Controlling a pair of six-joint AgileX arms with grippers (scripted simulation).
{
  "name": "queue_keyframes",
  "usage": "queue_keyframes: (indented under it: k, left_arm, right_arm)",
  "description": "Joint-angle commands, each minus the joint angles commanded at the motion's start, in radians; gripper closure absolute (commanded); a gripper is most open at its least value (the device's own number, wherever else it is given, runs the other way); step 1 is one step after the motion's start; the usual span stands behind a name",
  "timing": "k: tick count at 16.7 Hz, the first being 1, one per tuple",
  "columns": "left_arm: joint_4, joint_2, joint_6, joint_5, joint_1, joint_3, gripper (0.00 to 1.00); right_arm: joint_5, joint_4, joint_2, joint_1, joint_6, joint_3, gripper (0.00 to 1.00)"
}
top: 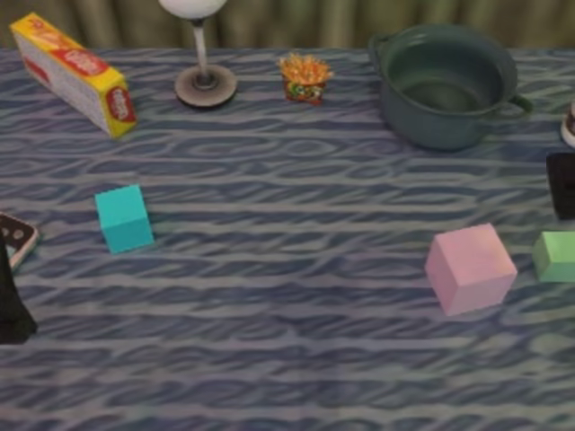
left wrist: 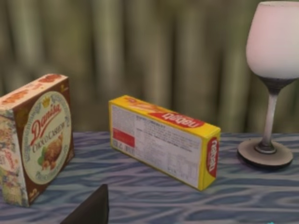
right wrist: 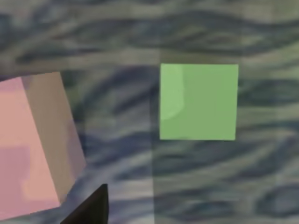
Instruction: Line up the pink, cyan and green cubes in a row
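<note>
The green cube [top: 555, 256] lies flat on the table [top: 287, 359], nearest the right gripper [top: 562, 186], which hangs at the table's right edge. The right wrist view looks straight down on the cube's top face [right wrist: 198, 101]. Whether this gripper's jaws are released or clenched cannot be told; nothing is seen grasped.

The pink cube [top: 471, 268] stands next outward from those jaws, just beside the green cube but apart from it and turned at a slight angle to it.

The cyan cube [top: 124, 218] rests well apart from both, near the left gripper [top: 13, 305], which is parked at the table's left edge. Its jaw state cannot be told either. All three cubes stand free on the cloth.

Farther from the jaws, along the far edge:
- a dark green pot [top: 445, 85];
- a small carton of fries [top: 305, 78];
- a wine glass [top: 205, 54];
- a yellow box [top: 75, 72], lying flat;
- a biscuit box [left wrist: 35, 137], upright, shown only in the left wrist view.
</note>
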Motion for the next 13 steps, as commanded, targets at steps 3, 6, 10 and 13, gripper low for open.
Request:
queue_keyframes:
  k: [3,6,10,13]
  left_arm:
    - [0.0,0.0,0.0,0.0,0.0,0.0,0.0]
    - [0.0,0.0,0.0,0.0,0.0,0.0,0.0]
    - [0.0,0.0,0.0,0.0,0.0,0.0,0.0]
    - [0.0,0.0,0.0,0.0,0.0,0.0,0.0]
  right_arm:
    - [-0.002,-0.094,0.192,0.007,0.009,0.143,0.0]
    - [-0.005,-0.149,0.308,0.011,0.014,0.234,0.0]
    - [-0.005,-0.163,0.334,0.012,0.015,0.257,0.0]
    - [-0.005,-0.157,0.333,0.007,0.014,0.252,0.0]
